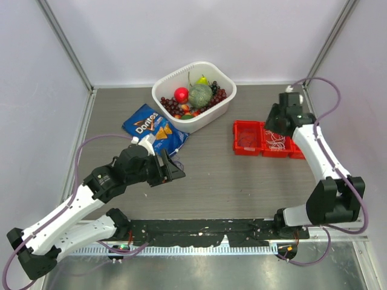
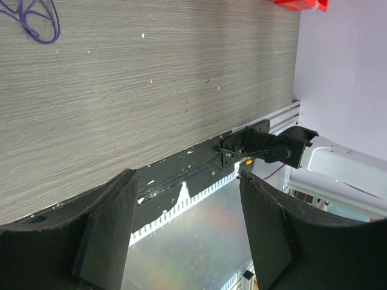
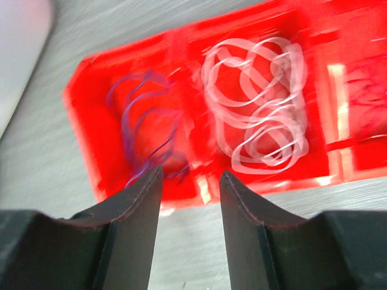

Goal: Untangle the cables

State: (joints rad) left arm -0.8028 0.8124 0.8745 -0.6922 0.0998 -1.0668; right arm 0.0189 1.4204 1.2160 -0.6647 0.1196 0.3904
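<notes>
A red bin [image 3: 84, 139] has compartments. The left one holds a purple-blue cable [image 3: 142, 118], the middle one a coiled white cable [image 3: 260, 103]; a red cable in the right one is too blurred to tell. My right gripper [image 3: 190, 184] is open and empty, hovering above the bin. In the top view it [image 1: 277, 125] is over the bin [image 1: 239, 148] and the white cable [image 1: 276, 142]. Another purple-blue cable [image 2: 33, 21] lies loose on the table. My left gripper [image 2: 187, 199] is open and empty, right beside it as seen from above [image 1: 175, 169].
A white basket [image 1: 162, 84] of fruit stands at the back centre. A blue chip bag [image 1: 154, 130] lies in front of it, just behind my left gripper. The black rail [image 1: 199, 228] runs along the table's near edge.
</notes>
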